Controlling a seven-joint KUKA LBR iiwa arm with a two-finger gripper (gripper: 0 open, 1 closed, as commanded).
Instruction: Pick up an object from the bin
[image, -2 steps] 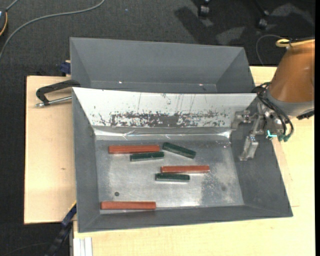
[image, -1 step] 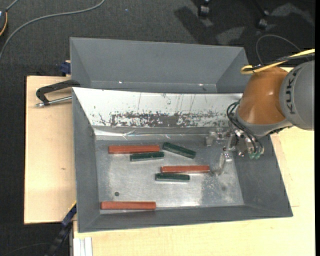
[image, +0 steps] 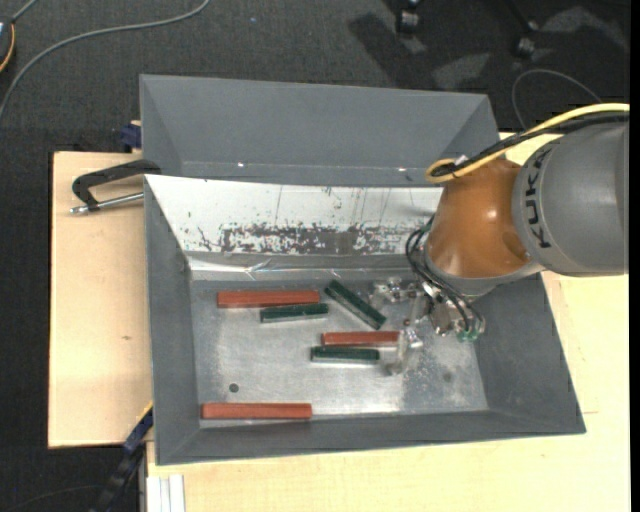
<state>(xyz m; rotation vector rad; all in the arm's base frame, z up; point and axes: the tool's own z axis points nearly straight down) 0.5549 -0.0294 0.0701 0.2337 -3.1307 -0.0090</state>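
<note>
Grey metal bin (image: 170, 330) holds 6 flat rectangular bars: 3 red, 3 dark green. Pincer (image: 408, 346) is low, right of centre, at the right ends of the middle red bar (image: 350, 339) and the green bar beside it (image: 344, 354) on the near side. Pincer wide or narrow: can't tell. Tilted green bar (image: 355, 305) just beyond. Far-left pair: red bar (image: 268, 297), green bar (image: 293, 314). Lone red bar (image: 256, 410) near-left.

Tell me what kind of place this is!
Probably a robot lab or workshop: a big grey robot arm reaches into a grey metal bin of red bars and green bars, and cables lie on the dark floor around it.
</note>
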